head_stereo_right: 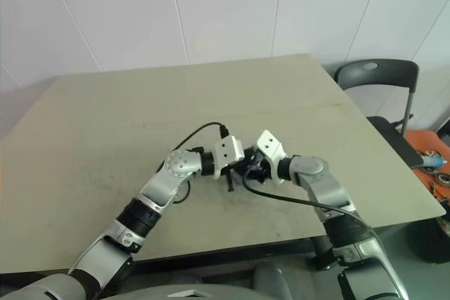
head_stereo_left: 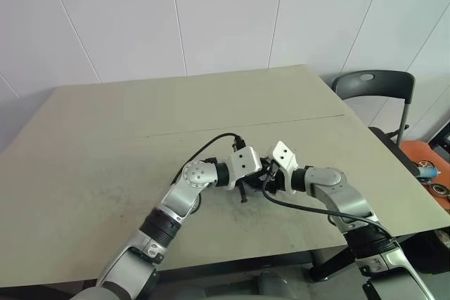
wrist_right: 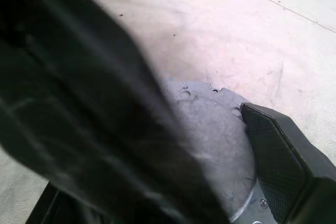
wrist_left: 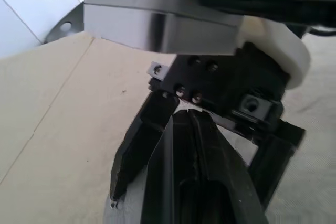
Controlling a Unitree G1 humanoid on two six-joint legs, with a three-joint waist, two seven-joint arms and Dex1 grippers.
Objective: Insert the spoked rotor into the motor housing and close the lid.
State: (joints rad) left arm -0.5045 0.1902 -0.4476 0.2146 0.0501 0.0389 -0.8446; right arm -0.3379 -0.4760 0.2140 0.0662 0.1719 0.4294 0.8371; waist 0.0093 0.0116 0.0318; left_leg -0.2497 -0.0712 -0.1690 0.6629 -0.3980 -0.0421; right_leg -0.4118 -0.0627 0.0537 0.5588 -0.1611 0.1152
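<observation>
- Sitting low between the right gripper's (wrist_right: 231, 171) fingers in the right wrist view, a round grey metal disc (wrist_right: 215, 129) with small holes near its edge is the task part on show; whether it is the lid or the motor housing cannot be told from this angle.
- Its grey face is partly covered by a blurred dark shape close to the lens, and one textured black finger (wrist_right: 283, 166) of the right gripper lies against the disc's rim.
- The right gripper's jaws stand wide apart around this disc, which fills the space between them; it looks gripped at the rim, though the far contact is hidden.
- In the head views the disc itself is hidden behind the two wrists, which meet near the front middle of the desk (head_stereo_left: 140, 124).
- The left gripper (head_stereo_left: 244, 191) is closed with nothing visible between its two black fingers, which lie pressed together and point nearly sideways, just beside the right gripper.
- In the left wrist view the left gripper's closed fingers (wrist_left: 194, 171) point at the right gripper's black body and its white and silver wrist housing, very near it; contact cannot be judged.
- A black cable (head_stereo_left: 211, 144) loops from the left wrist over the beige desk surface.
- A thin seam line (head_stereo_left: 295, 121) runs across the desk behind the arms.
- Beyond the desk's far right corner stands a dark chair (head_stereo_left: 374, 89), against a wall of white panels (head_stereo_left: 211, 12).
</observation>
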